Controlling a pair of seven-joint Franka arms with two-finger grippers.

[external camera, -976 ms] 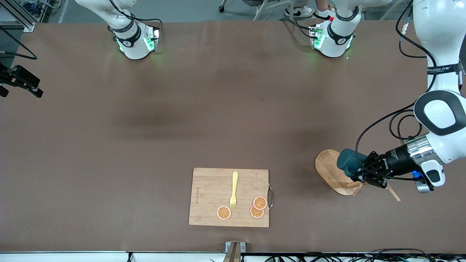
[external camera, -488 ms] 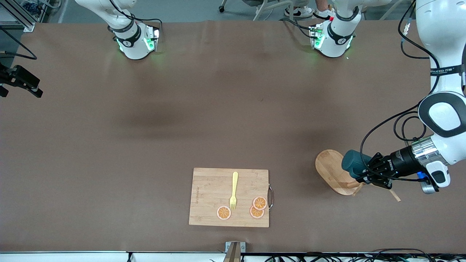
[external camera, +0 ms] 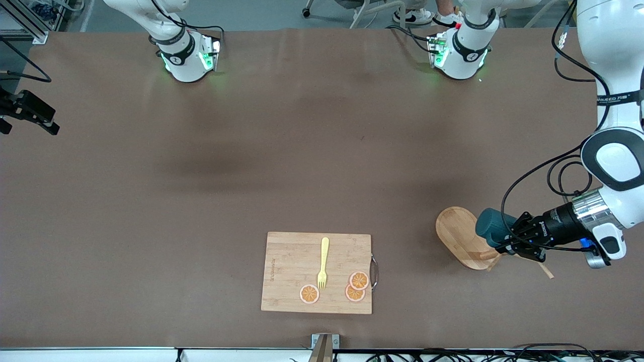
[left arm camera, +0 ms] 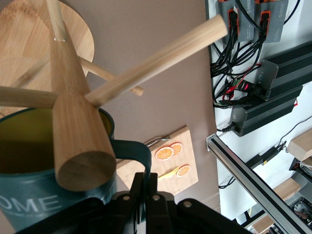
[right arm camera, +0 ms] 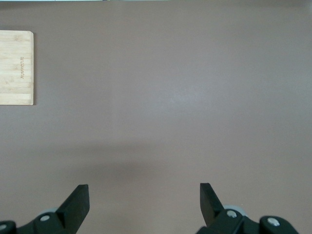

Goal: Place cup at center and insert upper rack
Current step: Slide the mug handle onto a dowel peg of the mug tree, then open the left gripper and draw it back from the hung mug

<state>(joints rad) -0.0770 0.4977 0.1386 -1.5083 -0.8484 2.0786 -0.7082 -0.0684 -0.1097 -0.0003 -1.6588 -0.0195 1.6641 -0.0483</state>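
Observation:
The dark teal cup (external camera: 490, 224) hangs tipped on its side over the upper rack, at the left arm's end of the table. My left gripper (external camera: 505, 245) is shut on the cup's handle (left arm camera: 139, 156). In the left wrist view the cup (left arm camera: 29, 195) shows its yellow inside, with the rack's thick pole (left arm camera: 73, 122) and thin pegs (left arm camera: 161, 58) right in front of it. The rack's oval base (external camera: 455, 236) rests on the table. My right gripper (right arm camera: 144, 192) stands open over bare table, holding nothing.
A rectangular wooden cutting board (external camera: 317, 271) lies near the front camera's edge of the table, mid-table. On it are a yellow fork (external camera: 323, 264) and three orange slices (external camera: 358, 286). The bases of two other arms stand along the edge farthest from the front camera.
My left gripper has carried the cup a little way toward the left arm's end of the table. The right gripper's state has not changed.

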